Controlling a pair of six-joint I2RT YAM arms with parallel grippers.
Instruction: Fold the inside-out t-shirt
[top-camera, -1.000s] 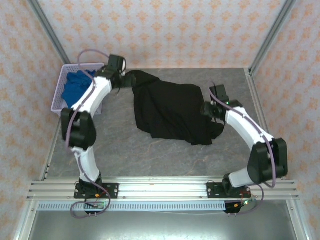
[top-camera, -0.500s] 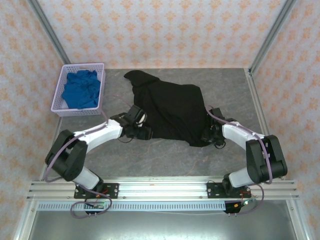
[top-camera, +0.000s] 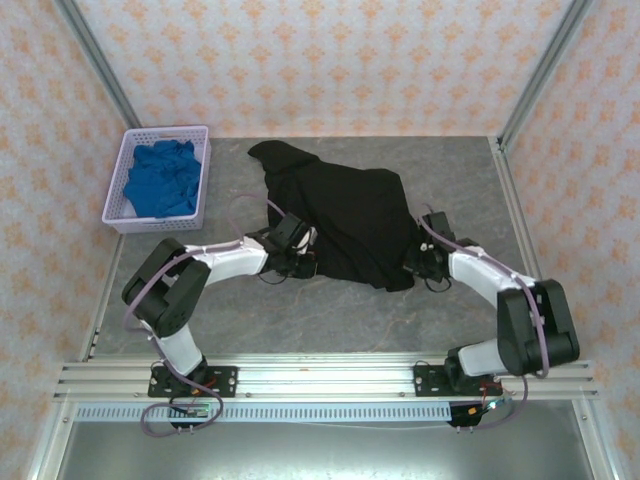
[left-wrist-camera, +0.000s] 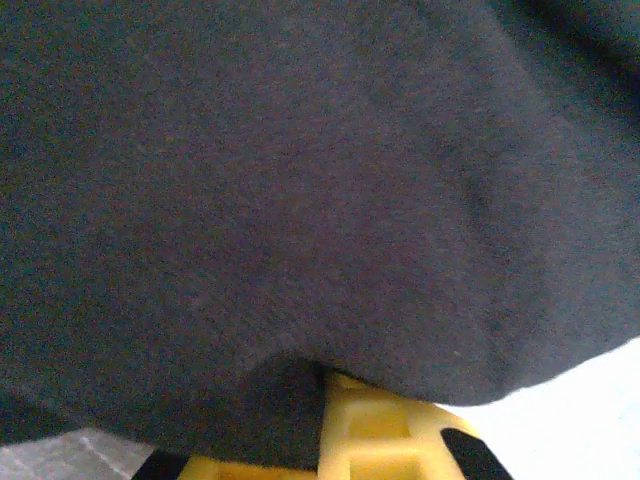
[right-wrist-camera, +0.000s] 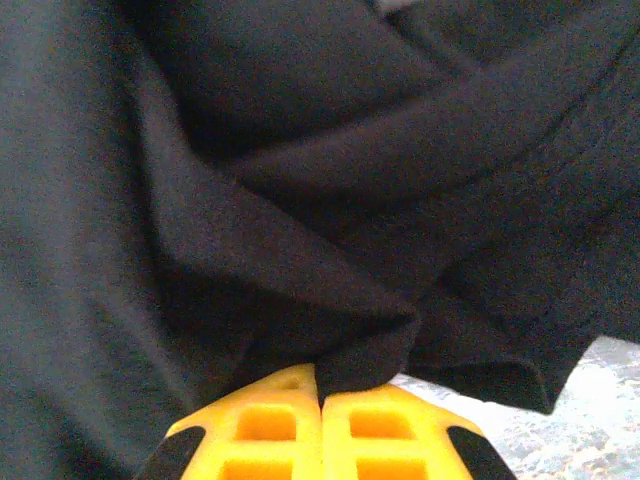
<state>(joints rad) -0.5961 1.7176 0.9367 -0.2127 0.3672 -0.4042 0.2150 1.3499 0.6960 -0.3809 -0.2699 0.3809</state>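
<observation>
**Both grippers pinch the near edge of the black shirt**

The grey stone-patterned table (top-camera: 330, 320) takes up most of the space inside the papered walls. A black t-shirt (top-camera: 340, 210) lies spread across its middle, rumpled. One narrow end trails toward the far left, and the broad body hangs down toward the near side. No print or tag can be made out on it from above.

The left arm (top-camera: 215, 262) lies low across the table, reaching in from the left to the shirt's near-left edge. The right arm (top-camera: 490, 275) bends in from the right to the near-right corner of the shirt.

A lavender basket (top-camera: 165, 131) sits at the far-left corner of the table, well apart from the shirt. A bright blue cloth (top-camera: 160, 180) is bunched inside it.

The left gripper (top-camera: 300, 262) rests against the shirt's hem. In its wrist camera the yellow fingers (left-wrist-camera: 375, 440) are pressed together, with dark fabric draped over the tips and caught at the seam between them. The right gripper (right-wrist-camera: 320, 395) is also closed. Its yellow fingers meet on a thick fold of the black fabric, which bunches just above the tips, and a strip of table shows to the lower right.
</observation>
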